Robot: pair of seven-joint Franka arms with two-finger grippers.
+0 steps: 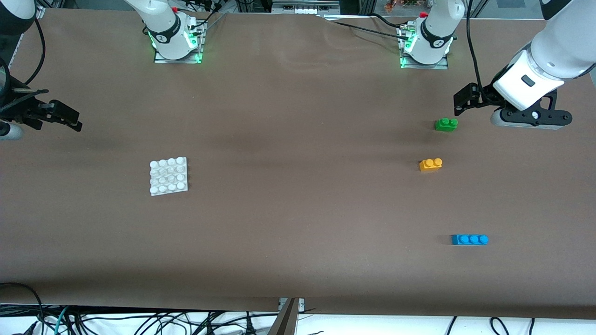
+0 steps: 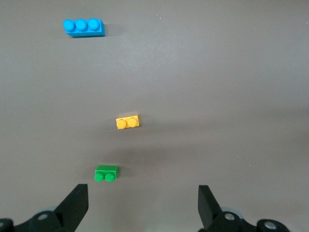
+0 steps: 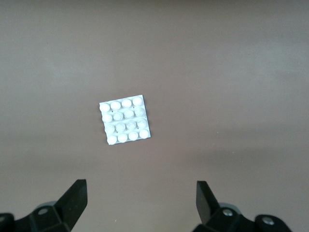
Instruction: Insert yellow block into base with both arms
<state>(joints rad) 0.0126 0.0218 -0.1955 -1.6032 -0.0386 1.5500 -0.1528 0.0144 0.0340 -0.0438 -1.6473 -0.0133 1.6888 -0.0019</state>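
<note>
The yellow block (image 1: 430, 164) (image 2: 128, 122) lies studs up on the brown table toward the left arm's end. The white base (image 1: 168, 176) (image 3: 124, 120) lies flat toward the right arm's end, well apart from the block. My left gripper (image 1: 461, 102) (image 2: 142, 193) hangs open over bare table beside the green brick, holding nothing. My right gripper (image 1: 70, 118) (image 3: 141, 188) hangs open and holds nothing, over bare table at the right arm's end, with the base in its wrist view.
A green brick (image 1: 446, 124) (image 2: 106, 173) sits farther from the front camera than the yellow block. A blue three-stud brick (image 1: 469, 239) (image 2: 84, 27) sits nearer. Both arm bases (image 1: 177, 42) stand along the table's top edge. Cables (image 1: 139, 321) hang below the front edge.
</note>
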